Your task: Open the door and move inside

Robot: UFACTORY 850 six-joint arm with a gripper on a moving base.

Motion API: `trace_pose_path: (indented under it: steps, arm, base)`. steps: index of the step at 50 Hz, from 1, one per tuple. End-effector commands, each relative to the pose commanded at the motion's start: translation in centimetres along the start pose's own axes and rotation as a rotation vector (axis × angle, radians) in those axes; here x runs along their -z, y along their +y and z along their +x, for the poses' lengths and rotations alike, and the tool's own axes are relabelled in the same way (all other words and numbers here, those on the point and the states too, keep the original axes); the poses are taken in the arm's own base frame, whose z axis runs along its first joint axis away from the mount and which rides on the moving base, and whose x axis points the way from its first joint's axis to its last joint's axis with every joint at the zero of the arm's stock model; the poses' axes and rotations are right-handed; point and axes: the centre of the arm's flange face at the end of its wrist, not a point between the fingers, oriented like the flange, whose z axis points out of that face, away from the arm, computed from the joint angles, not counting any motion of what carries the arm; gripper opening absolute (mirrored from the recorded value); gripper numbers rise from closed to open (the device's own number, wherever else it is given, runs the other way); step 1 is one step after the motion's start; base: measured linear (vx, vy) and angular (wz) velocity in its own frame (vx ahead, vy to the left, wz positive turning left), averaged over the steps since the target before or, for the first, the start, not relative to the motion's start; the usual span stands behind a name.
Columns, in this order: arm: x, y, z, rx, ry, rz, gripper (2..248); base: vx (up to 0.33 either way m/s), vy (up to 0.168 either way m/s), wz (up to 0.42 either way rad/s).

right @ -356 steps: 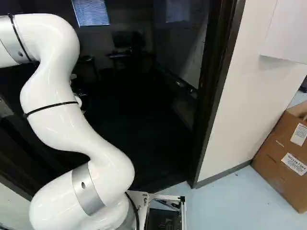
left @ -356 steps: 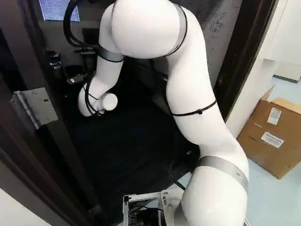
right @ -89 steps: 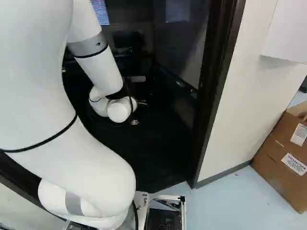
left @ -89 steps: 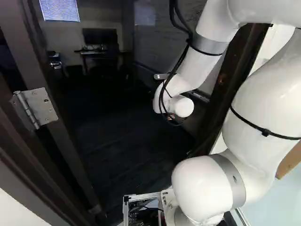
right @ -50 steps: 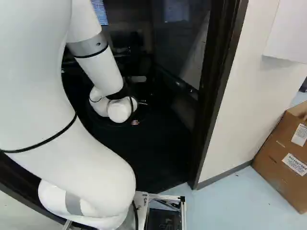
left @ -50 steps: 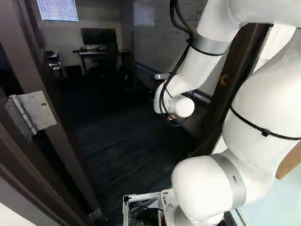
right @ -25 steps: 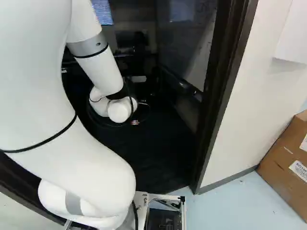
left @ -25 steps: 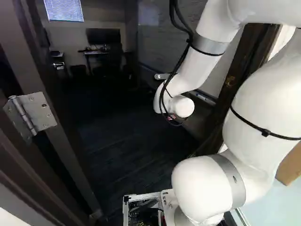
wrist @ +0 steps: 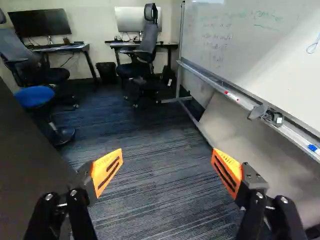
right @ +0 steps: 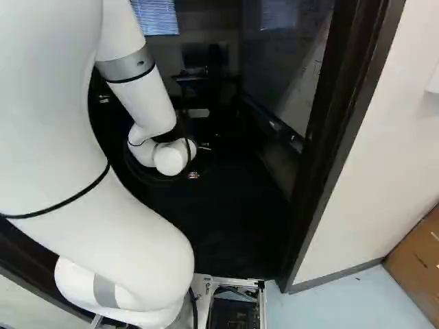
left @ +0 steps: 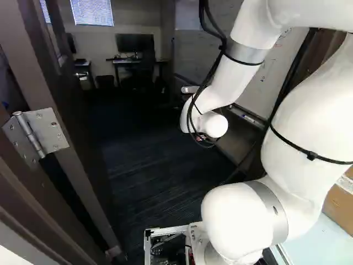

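The dark door (left: 62,107) stands open into the room at the left of the left base view, its silver hinge (left: 37,135) and lever handle (left: 83,77) showing. The right jamb (right: 336,130) rises at the right of the right base view. My arm's wrist (left: 204,118) reaches through the doorway, hiding the gripper's fingers in both base views. In the wrist view the gripper (wrist: 166,162) is open, with nothing between its orange pads; the dark door panel (wrist: 27,160) stands close beside one finger.
Inside are a whiteboard (wrist: 250,45) with a marker tray on one side, a blue stool (wrist: 35,96), office chairs (wrist: 142,50) and desks with monitors (wrist: 40,22) at the far wall. Outside, a cardboard box (right: 418,264) stands beyond the white wall (right: 384,151).
First my arm swung rightward in both base views, its wrist now farther right. Since then it has held still while the base has moved, turning left; doorway and room have shifted right.
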Motion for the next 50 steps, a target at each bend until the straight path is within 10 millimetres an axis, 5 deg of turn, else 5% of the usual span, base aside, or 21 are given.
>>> trace_pose_path:
  steps: [50]
  arm:
    - [0.00,0.00,0.00,0.000,0.000,0.000,247]
  base:
    - [0.129,-0.017,0.204]
